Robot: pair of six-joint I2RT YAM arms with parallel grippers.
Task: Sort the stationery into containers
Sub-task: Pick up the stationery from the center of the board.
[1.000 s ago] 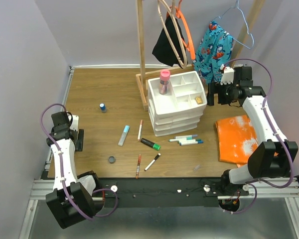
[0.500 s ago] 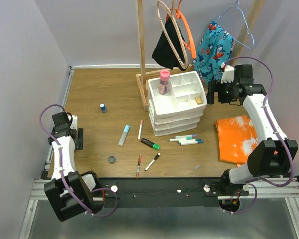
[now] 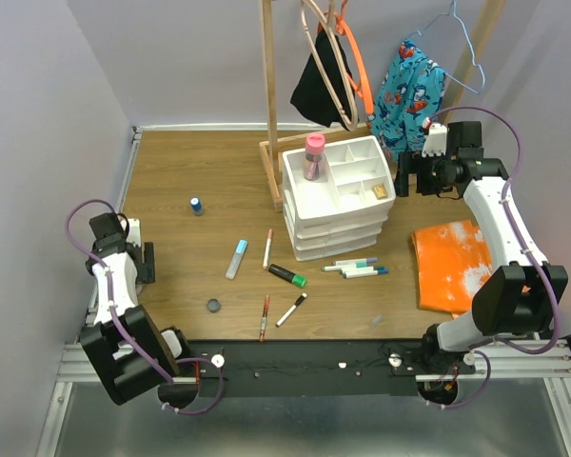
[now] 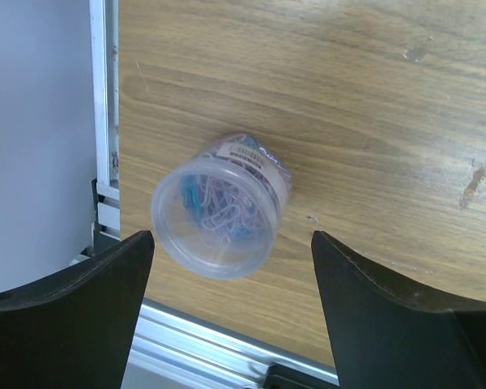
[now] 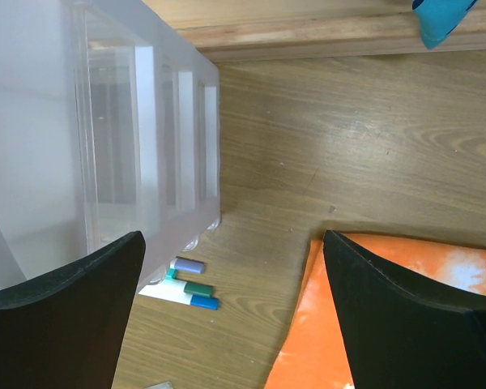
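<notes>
Fingers of the left gripper [image 3: 141, 263] stand wide apart at the left edge of the table [image 3: 181, 162], holding nothing. Its wrist view shows a clear tub of paper clips [image 4: 221, 207] sitting on the wood below and between them, close to the metal rail [image 4: 104, 97]. Further right a small blue-capped bottle [image 3: 197, 205] stands alone, well apart from the rest. Nearer the front lie a dark round cap [image 3: 213, 306], then a light-blue bar [image 3: 237, 258], a white pen [image 3: 267, 248], a red pen [image 3: 265, 316], a green-capped black marker [image 3: 287, 275] and a black-capped white pen [image 3: 291, 309], all loose on the table. The white drawer organiser [image 3: 335, 227] sits at mid-table, with a pink-capped bottle [image 3: 313, 157] upright in the back left compartment of its top tray and a small tan item [image 3: 380, 191] in a right-hand compartment. Four capped markers [image 3: 354, 268] lie side by side just in front of its right corner. The right gripper [image 3: 401, 177] hovers beside the organiser's right wall, its fingers spread and empty. An orange cloth [image 3: 454, 265] lies furthest right.
</notes>
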